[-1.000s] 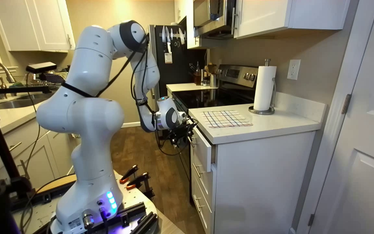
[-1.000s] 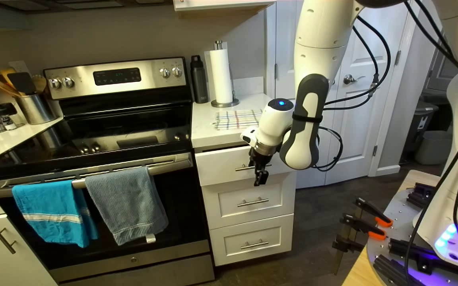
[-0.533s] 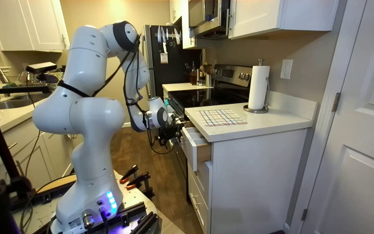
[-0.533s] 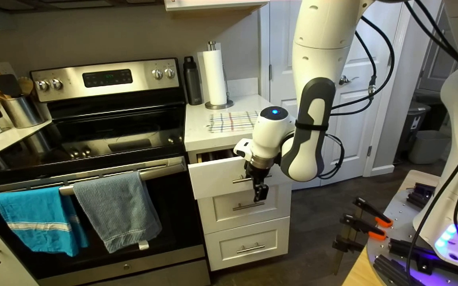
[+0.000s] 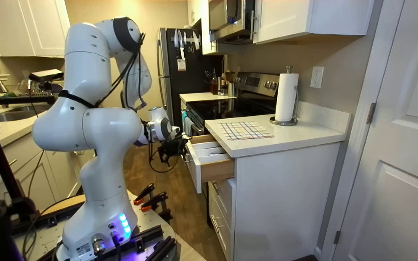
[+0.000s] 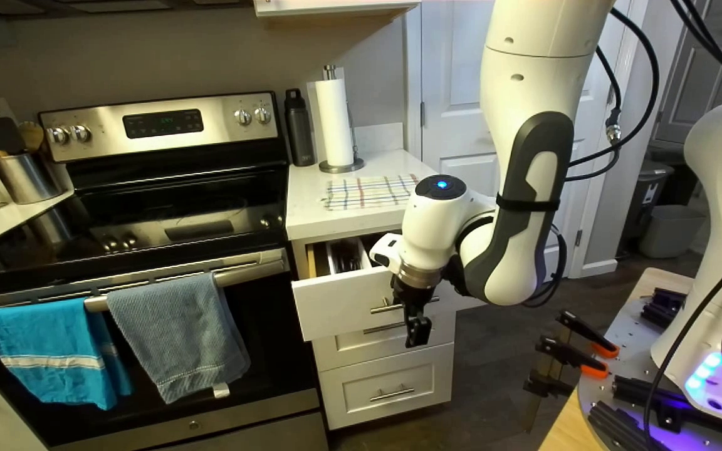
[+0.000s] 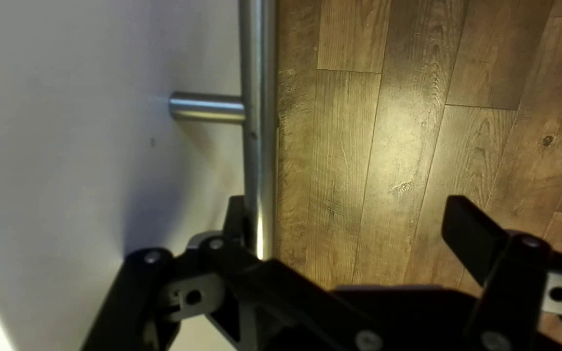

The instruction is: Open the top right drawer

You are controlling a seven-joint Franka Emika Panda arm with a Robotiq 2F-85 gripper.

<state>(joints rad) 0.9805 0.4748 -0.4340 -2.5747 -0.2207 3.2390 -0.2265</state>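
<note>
The top right drawer stands pulled well out of the cabinet below the counter. Its plain white front (image 6: 336, 307) and tan wooden side (image 5: 216, 170) show in the exterior views, with a white divided tray inside. In the wrist view the drawer front (image 7: 66, 136) fills the left, with its steel bar handle (image 7: 260, 122). My gripper (image 7: 349, 214) is open. One finger is between the handle and the drawer front, close against the bar; the other is well out over the floor. In an exterior view the gripper (image 6: 418, 332) points down in front of the handle (image 6: 386, 308).
Two more white drawers (image 6: 392, 388) lie below. The counter (image 5: 285, 141) above holds a checked cloth (image 5: 245, 130) and a paper towel roll (image 5: 287, 98). The stove's oven handle with a blue towel (image 6: 54, 357) and a grey towel (image 6: 179, 338) is beside the drawer.
The drawer has slid outward from nearly shut to well open, showing its tray and wooden side. My gripper has moved back toward the robot's base along with it.
</note>
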